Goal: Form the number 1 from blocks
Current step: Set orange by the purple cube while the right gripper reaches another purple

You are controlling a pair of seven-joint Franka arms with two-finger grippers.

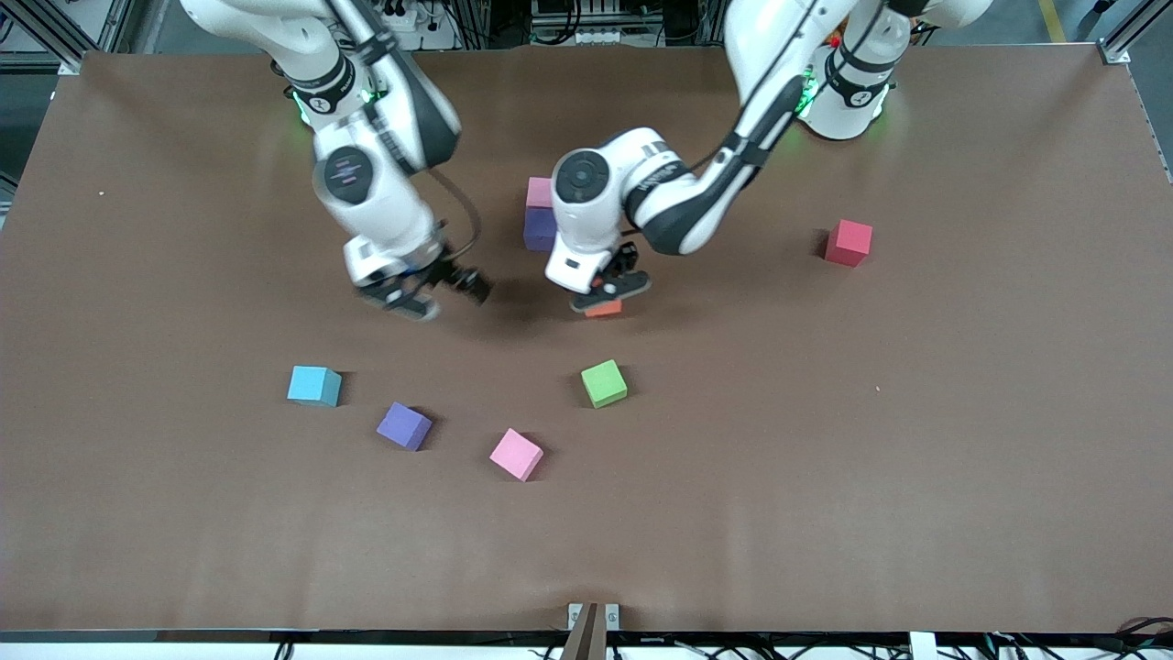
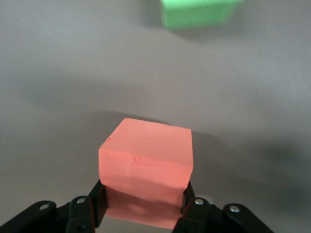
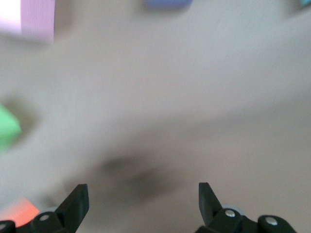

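A pink block (image 1: 539, 192) and a purple block (image 1: 540, 229) lie touching in a row at mid-table. My left gripper (image 1: 609, 291) (image 2: 142, 204) is shut on an orange block (image 1: 603, 309) (image 2: 146, 162), low over the bare table between that pair and a green block (image 1: 604, 383) (image 2: 199, 12). My right gripper (image 1: 446, 291) (image 3: 142, 199) hangs open and holds nothing, beside the left one, toward the right arm's end. A second purple block (image 1: 404, 426) and a second pink block (image 1: 516, 455) lie loose, nearer the camera.
A light blue cube (image 1: 314, 386) sits beside the loose purple block, toward the right arm's end. A red cube (image 1: 848, 243) lies alone toward the left arm's end. Brown tabletop (image 1: 825, 458) stretches round them.
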